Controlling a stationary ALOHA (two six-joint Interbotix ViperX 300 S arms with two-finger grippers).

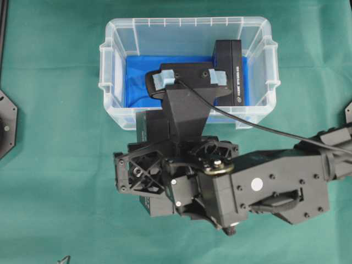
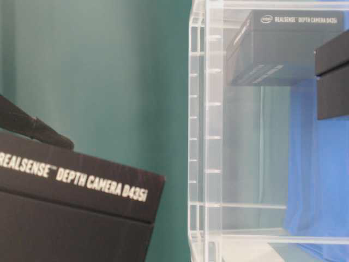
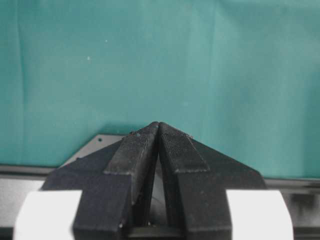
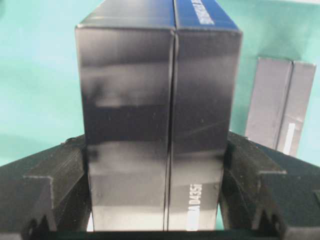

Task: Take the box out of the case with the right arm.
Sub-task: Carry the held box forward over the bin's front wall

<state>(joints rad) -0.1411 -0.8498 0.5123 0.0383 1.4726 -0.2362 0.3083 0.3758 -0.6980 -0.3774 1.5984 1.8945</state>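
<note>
The right arm (image 1: pixel 264 187) hangs over the green cloth (image 1: pixel 55 165) just in front of the clear case (image 1: pixel 113 60), its bulk and wrist camera mount (image 1: pixel 190 82) covering most of what it carries. Only the wrist view shows the grip: the right gripper (image 4: pixel 155 180) clamps a black RealSense camera box (image 4: pixel 155 125) between both fingers (image 4: pixel 55 185), jaws spread wide by the carton. From above just slivers of that box peek out below the case's near wall, outside the case. A second black box (image 1: pixel 235 71) stands inside the case at its right end, on the blue lining (image 1: pixel 137 82), partly masked by the mount. At table level the held box is cut off at the frame's edge. The left gripper (image 3: pixel 158 131), apart from the case, has its tips pressed together, gripping nothing.
</note>
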